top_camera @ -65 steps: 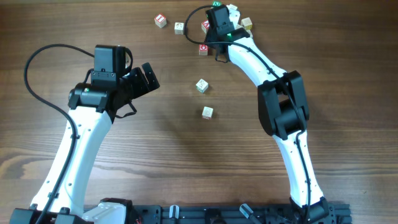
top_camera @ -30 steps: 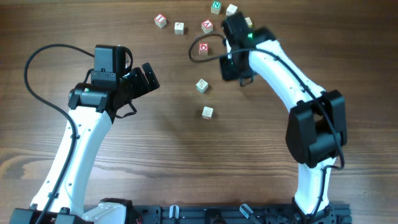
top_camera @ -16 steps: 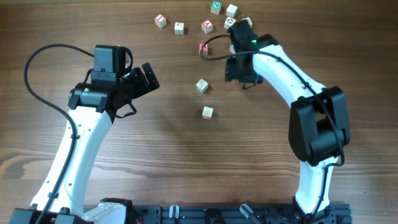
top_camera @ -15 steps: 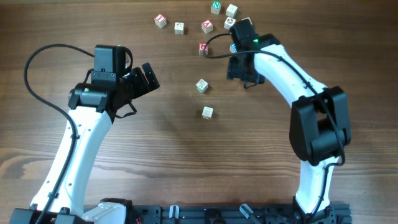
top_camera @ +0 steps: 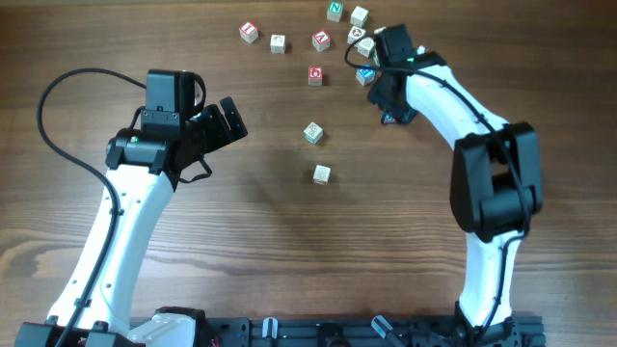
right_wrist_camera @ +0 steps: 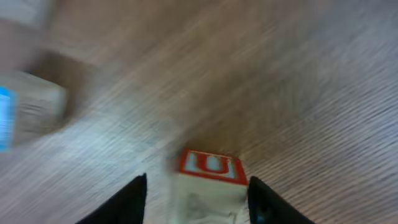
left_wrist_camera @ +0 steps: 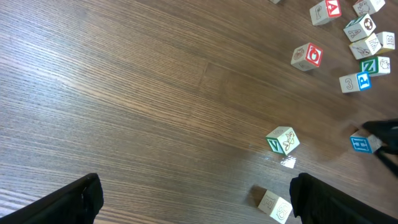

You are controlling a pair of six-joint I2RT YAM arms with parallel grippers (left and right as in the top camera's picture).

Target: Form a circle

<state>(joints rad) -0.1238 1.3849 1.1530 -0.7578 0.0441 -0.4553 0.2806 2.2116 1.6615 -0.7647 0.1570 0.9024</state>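
Left jaws: spread wide and empty; both dark fingers [left_wrist_camera: 65, 202] frame bare wood, at about 10 o'clock from the middle of the table [top_camera: 241, 241].
Right jaws: parted and straddling the red U cube [right_wrist_camera: 211, 171]. The cube sits close to the finger at its 3 o'clock side, and a strip of wood shows before the finger [right_wrist_camera: 134, 200] at 9 o'clock, so no squeeze is seen.
Red U cube: resting on the table, red-framed letter face toward the wrist camera; hidden under the right arm in the overhead view.
Circle [top_camera: 365, 44]: three pale cubes pressed together, at about 1 o'clock from the table's middle, just at 9 o'clock of the right wrist.
Blue P cube [left_wrist_camera: 355, 82]: just beside the circle, at its 6 o'clock, with the green-lettered cube [left_wrist_camera: 375, 65] next to it.
Blue H face [left_wrist_camera: 360, 144]: a side of the red U cube, just beside the dark tip of the right arm.
Red O cube [top_camera: 315, 75]: alone, at 12 o'clock from the middle and 8 o'clock of the circle.
Centre pair: the green-marked cube [top_camera: 313, 133] and the plain cube [top_camera: 321, 174], apart from each other.
Far scatter: the red cube [top_camera: 250, 32], the small pale cube [top_camera: 278, 42] and the red A cube [top_camera: 321, 40] lie in a loose line toward 11 and 12 o'clock. The green N cube [top_camera: 335, 11] and the edge cube [top_camera: 359, 15] lie beyond them.
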